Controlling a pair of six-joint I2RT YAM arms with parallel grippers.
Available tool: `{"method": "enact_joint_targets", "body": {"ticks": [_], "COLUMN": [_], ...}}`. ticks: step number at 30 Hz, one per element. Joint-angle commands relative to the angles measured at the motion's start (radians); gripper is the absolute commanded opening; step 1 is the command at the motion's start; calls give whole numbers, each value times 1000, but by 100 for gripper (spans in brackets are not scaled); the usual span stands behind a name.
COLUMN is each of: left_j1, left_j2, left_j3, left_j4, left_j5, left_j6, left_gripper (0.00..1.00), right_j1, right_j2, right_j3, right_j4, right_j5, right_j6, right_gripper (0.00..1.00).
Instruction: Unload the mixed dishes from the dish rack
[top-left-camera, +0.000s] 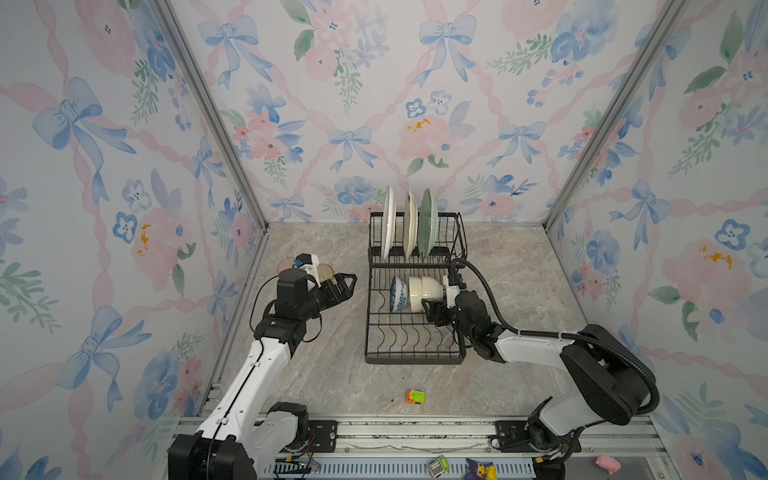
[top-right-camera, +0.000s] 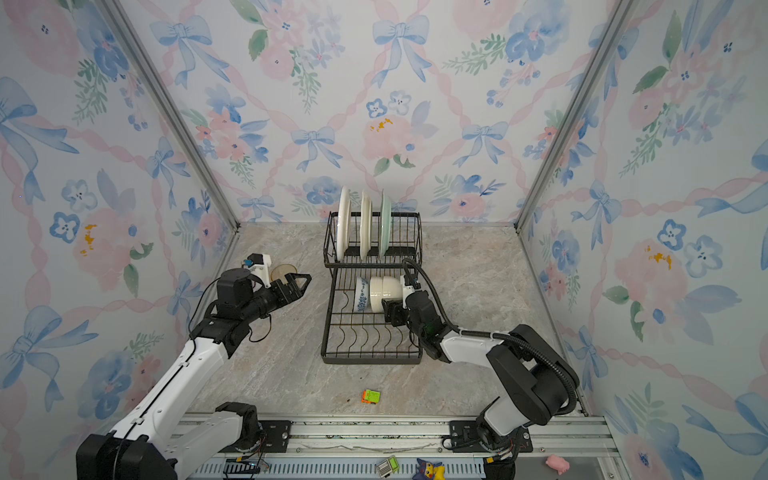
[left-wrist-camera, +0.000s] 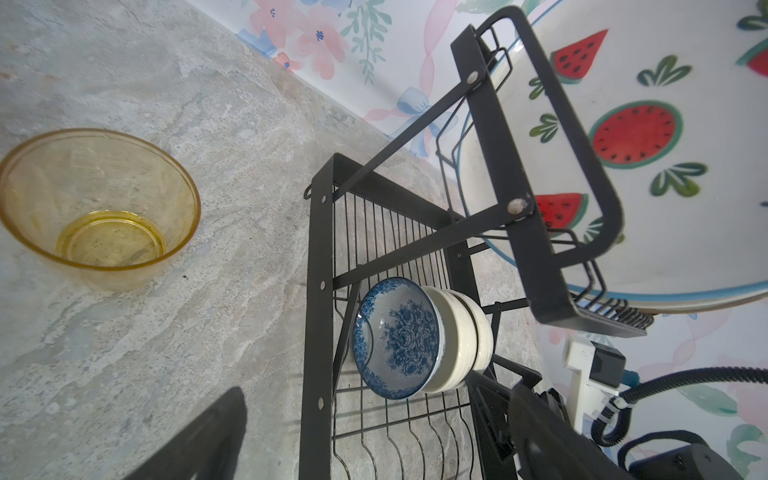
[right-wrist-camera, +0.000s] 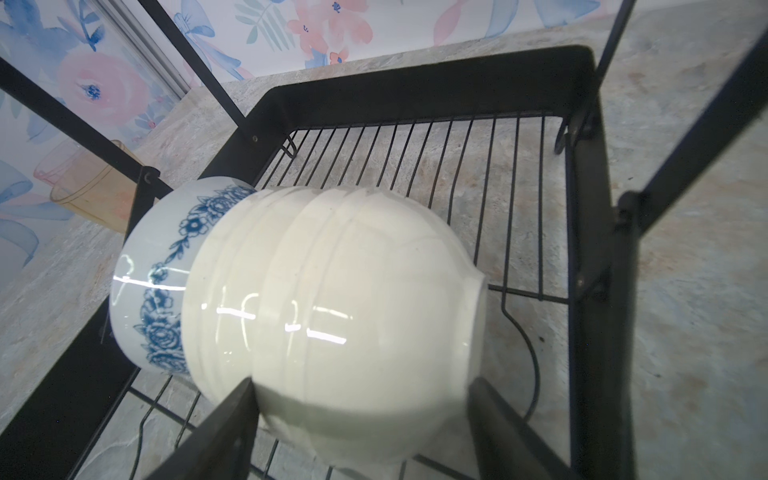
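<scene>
i judge the job under a third done. both tumblers are out of the rack (top-left-camera: 415, 360) and stand on the table (top-left-camera: 332, 374) to its left: the amber tumbler (left-wrist-camera: 99, 199) upright, the pink tumbler (right-wrist-camera: 56, 162) just to its left.

everything else is in the rack. the watermelon plate (left-wrist-camera: 636, 137), cream plate (top-left-camera: 410, 224) and green plate (top-left-camera: 428, 222) stand on edge in the upper basket, side by side in their slots. in the lower tray the blue bowl (left-wrist-camera: 399, 336) and two nested white bowls (right-wrist-camera: 332, 270) lie on their sides, the blue one's foot tucked into the first white one's mouth.

my right gripper (right-wrist-camera: 361, 380) is down in the lower tray with a finger on either side of the right-hand white bowl near its foot. the jaws are apart around it. i cannot tell whether they are pressing on it yet, so i do not count it as held. this bowl looks like the step in hand.

my left gripper (top-left-camera: 343, 286) hovers over the table between the tumblers and the rack, jaws wide apart, holding nothing.

the count:
- plates: three, all in the rack
- bowls: three, all in the rack
- tumblers: two, both on the table
- dishes in all: eight, two unloaded and six left
</scene>
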Motion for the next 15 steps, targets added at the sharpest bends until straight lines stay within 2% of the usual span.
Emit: {"method": "enact_joint_targets", "body": {"ticks": [1, 15], "left_j1": [-5, -8], "left_j2": [-19, -39], "left_j3": [-16, -29], "left_j4": [2, 3], "left_j5": [12, 4], "left_j6": [-12, -16], "left_gripper": [98, 98], "right_j1": [-24, -19], "right_j2": [28, -7], "right_j3": [-32, -68], "right_j4": [-29, 7], "right_j5": [64, 79], "right_j6": [0, -26], "right_gripper": [75, 72]}}
